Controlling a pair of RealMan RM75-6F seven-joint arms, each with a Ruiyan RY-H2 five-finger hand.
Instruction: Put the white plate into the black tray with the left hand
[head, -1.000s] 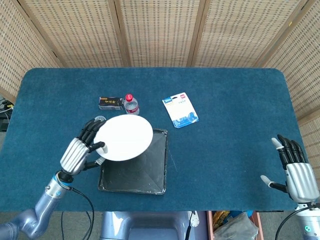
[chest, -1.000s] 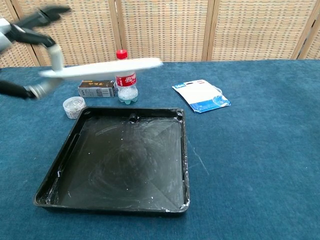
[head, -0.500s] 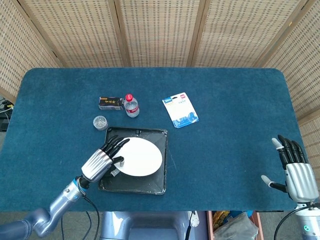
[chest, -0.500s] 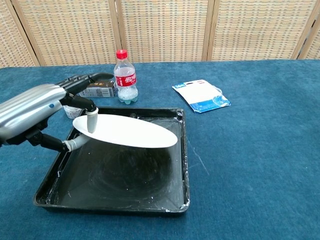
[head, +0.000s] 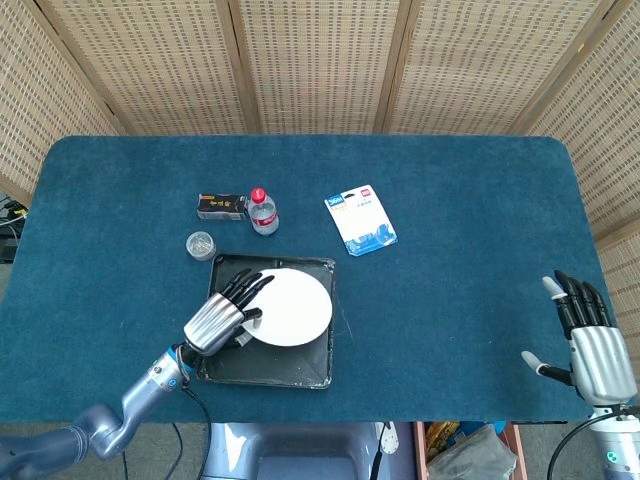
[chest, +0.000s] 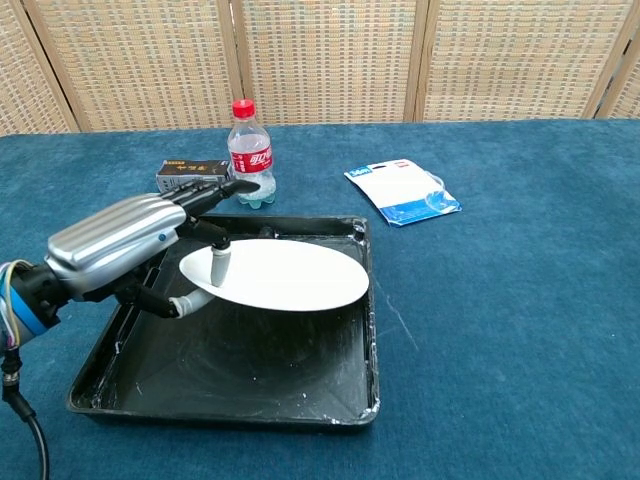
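Note:
My left hand (head: 226, 312) (chest: 135, 240) pinches the near-left rim of the white plate (head: 290, 308) (chest: 280, 275) between thumb and fingers. The plate hangs tilted over the black tray (head: 315, 368) (chest: 240, 385), a little above its floor. The tray is square, scuffed with white marks, and lies near the table's front edge. My right hand (head: 592, 345) rests at the front right corner of the table with its fingers spread and nothing in it; the chest view does not show it.
Behind the tray stand a small water bottle with a red cap (head: 262, 211) (chest: 250, 155) and a dark box (head: 221, 206) (chest: 190, 170). A small round tin (head: 200, 244) sits left of the tray. A blue-and-white packet (head: 360, 220) (chest: 404, 192) lies to the right.
My left hand has carried the plate from high at the tray's back left down over the tray, lowering it and shifting slightly right toward the middle. The right hand has stayed still.

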